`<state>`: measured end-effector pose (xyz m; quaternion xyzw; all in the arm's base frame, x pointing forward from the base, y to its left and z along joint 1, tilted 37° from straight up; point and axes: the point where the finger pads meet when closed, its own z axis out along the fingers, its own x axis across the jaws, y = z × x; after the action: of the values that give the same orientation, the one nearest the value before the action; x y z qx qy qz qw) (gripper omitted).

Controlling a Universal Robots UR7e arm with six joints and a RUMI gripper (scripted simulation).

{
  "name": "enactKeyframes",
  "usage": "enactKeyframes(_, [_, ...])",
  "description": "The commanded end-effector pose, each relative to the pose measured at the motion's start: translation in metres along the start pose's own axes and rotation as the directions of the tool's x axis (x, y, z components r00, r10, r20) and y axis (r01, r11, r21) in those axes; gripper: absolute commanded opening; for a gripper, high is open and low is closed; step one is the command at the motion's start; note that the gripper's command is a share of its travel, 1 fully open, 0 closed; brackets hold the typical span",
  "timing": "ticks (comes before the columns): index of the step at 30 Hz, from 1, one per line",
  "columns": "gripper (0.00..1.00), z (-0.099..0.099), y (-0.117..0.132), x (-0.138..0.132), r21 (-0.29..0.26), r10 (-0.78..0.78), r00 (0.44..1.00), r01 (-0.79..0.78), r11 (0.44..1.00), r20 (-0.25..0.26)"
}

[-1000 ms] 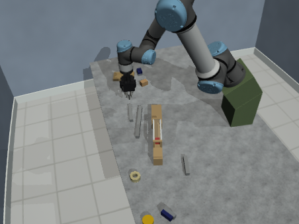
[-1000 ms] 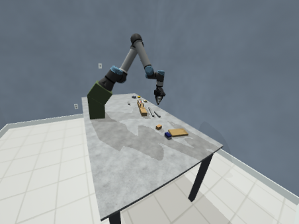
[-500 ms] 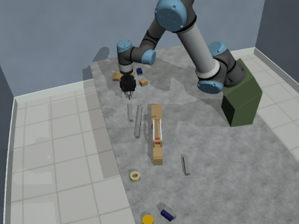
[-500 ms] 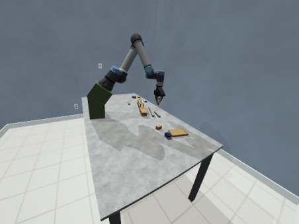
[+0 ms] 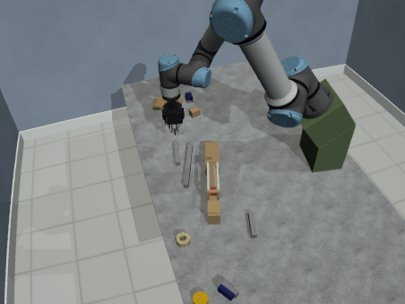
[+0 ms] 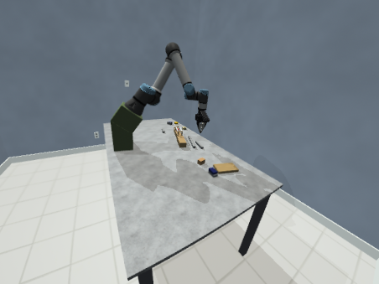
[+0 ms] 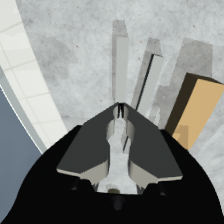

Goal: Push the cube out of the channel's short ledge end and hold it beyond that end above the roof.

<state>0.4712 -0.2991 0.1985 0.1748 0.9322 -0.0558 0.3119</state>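
Observation:
The tan channel (image 5: 212, 152) (image 6: 180, 140) (image 7: 199, 107) lies lengthwise on the grey table (image 5: 291, 212) (image 6: 168, 207). A small red cube (image 5: 214, 188) shows inside it, under the pale roof rails and toward the near end. My gripper (image 5: 175, 129) (image 6: 201, 128) (image 7: 120, 104) is shut and holds nothing. It hangs point-down above the table, beyond the far ends of two grey sticks (image 5: 176, 152) (image 5: 187, 165) that lie left of the channel. In the wrist view these sticks (image 7: 120, 60) (image 7: 150, 75) run away from the fingertips, with the channel at the right.
A third grey stick (image 5: 250, 222) lies right of the channel's near end. A tan board (image 5: 159, 103) (image 6: 225, 167), a blue block (image 5: 189, 96) and a tan cube (image 5: 194, 111) lie behind the gripper. A ring (image 5: 183, 237), a yellow disc (image 5: 200, 298) and another blue block (image 5: 227, 291) lie near the front. The green pedestal (image 5: 327, 132) stands at the right.

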Motion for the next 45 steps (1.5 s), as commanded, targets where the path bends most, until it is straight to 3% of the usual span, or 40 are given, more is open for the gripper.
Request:
enactKeyframes(1, [0.00,0.000,0.000,-0.001,0.000,-0.015,1.000,0.015,1.000,0.001])
enactKeyframes(15, [0.00,0.000,-0.001,-0.003,0.001,-0.131,0.991,0.131,0.991,0.001])
enactKeyframes(27, [0.00,0.000,-0.003,-0.006,0.001,-0.327,0.945,0.327,0.945,0.001])
enactKeyframes(34, [0.00,0.000,-0.003,-0.009,0.001,-0.507,0.862,0.507,0.862,0.001])
enactKeyframes(42, [0.00,0.000,-0.003,-0.013,0.001,-0.725,0.689,0.725,0.689,0.000])
enactKeyframes(44, [0.00,0.000,-0.003,-0.013,0.001,-0.725,0.689,0.725,0.689,0.000])
enactKeyframes(45, [0.00,0.000,-0.003,-0.013,0.001,-0.751,0.661,0.751,0.661,0.000])
